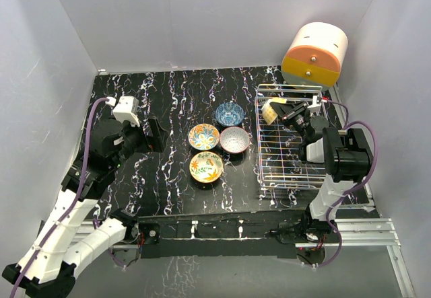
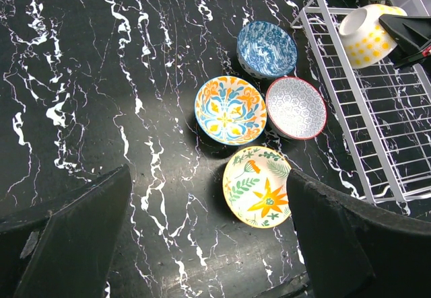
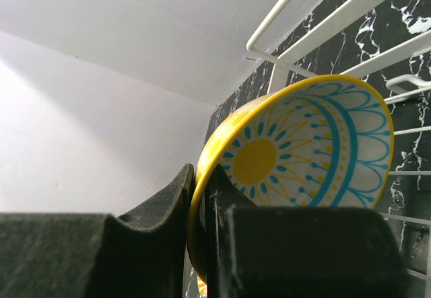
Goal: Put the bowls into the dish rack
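the sunburst bowl (image 3: 303, 143) is yellow and blue, the dish rack (image 1: 291, 165) white.

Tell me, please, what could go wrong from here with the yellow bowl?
1. The right end effector grips the yellow bowl only by its rim, tilted over the rack; it might slip and chip on the wires.
2. The rack's raised side wire sits close to the bowl, so lowering could clip it.

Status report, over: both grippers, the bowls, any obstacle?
Left gripper open, empty, left of four bowls on table. Right gripper shut on yellow bowl, tilted over dish rack far end. No obstacle seen in rack.
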`<state>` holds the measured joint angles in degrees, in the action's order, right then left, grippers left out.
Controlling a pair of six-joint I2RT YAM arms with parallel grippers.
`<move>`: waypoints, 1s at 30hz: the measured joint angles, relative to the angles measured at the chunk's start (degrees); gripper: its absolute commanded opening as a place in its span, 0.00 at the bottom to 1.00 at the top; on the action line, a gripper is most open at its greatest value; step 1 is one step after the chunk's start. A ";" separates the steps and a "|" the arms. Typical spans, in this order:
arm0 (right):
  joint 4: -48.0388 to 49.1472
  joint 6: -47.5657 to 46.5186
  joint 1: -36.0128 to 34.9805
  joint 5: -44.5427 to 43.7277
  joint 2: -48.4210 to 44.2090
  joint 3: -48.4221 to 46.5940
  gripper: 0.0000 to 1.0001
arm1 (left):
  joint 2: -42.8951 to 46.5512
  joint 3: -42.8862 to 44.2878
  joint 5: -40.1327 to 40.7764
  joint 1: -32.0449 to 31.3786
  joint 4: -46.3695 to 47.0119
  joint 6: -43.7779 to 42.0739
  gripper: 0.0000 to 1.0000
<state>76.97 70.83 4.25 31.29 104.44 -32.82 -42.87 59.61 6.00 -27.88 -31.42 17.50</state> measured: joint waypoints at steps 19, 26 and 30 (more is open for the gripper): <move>-17.25 -3.43 0.00 -7.74 -9.75 1.81 0.10 | 0.85 0.00 0.46 0.00 -0.17 -0.15 0.97; -18.86 -2.43 -0.02 -8.48 -11.32 2.47 0.08 | 1.09 0.00 0.44 0.00 -0.17 -0.15 0.97; -14.82 -0.20 -0.94 -10.51 -11.21 4.59 0.08 | 1.44 -0.02 0.44 0.00 -0.33 -0.15 0.97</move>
<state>62.15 70.63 3.31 20.78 93.23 -28.23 -41.43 59.59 6.44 -27.88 -31.75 17.34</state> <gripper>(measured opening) 0.119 0.970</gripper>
